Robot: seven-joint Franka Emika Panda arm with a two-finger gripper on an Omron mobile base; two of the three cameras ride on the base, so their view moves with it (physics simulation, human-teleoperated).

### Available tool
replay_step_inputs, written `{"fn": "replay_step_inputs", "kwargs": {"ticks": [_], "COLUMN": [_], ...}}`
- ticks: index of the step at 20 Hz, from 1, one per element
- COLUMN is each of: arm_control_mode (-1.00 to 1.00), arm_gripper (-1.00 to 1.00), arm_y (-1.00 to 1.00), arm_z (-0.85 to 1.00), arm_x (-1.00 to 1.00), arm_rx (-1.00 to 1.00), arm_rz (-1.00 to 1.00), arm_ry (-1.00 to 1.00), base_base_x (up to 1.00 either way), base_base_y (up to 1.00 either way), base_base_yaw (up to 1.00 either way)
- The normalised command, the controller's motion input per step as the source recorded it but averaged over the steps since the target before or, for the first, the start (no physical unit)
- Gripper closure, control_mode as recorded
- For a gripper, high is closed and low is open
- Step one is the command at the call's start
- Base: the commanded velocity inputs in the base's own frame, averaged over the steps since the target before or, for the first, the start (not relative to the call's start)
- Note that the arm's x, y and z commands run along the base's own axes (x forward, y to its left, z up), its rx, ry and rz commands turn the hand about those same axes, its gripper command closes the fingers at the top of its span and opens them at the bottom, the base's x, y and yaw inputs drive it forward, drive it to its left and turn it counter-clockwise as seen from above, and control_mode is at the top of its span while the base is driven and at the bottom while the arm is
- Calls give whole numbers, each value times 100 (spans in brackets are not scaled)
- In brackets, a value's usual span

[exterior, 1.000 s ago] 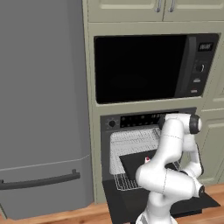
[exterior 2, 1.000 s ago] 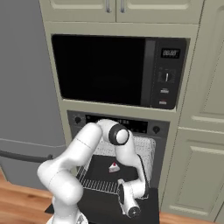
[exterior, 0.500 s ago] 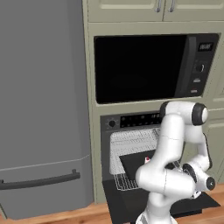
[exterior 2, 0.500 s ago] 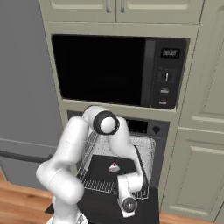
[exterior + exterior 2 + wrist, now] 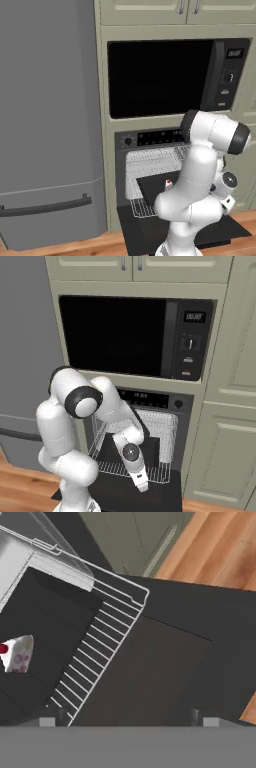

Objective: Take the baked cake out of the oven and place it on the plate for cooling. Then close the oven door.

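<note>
My pincer (image 5: 141, 487) is spread wide with nothing in it, hovering over the dropped oven door (image 5: 165, 667). The cake (image 5: 18, 653) sits on a dark tray (image 5: 45, 637) on the pulled-out rack (image 5: 107, 632). Looks soft and crumbly, so I'd squeeze its sides gently.

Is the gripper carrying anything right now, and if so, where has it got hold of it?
Nothing is held. The gripper is open over the lowered oven door, and the cake sits on its dark tray on the wire rack.
</note>
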Motion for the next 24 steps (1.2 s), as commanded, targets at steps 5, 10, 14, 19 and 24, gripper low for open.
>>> {"fn": "replay_step_inputs", "kwargs": {"ticks": [5, 10, 14, 19, 24], "arm_control_mode": [-100, -100, -100, -100, -100], "arm_gripper": [-100, -100, -100, -100, -100], "arm_y": [31, 9, 6, 1, 29], "arm_z": [27, 21, 21, 20, 0], "arm_x": [0, -2, 0, 0, 12], "arm_rx": [-11, -8, -13, -9, -5], "arm_rz": [46, 51, 34, 8, 7], "arm_ry": [3, 1, 0, 0, 0], "base_base_x": [0, 0, 0, 0, 0], "base_base_y": [0, 0, 0, 0, 0], "base_base_yaw": [0, 0, 0, 0, 0]}}
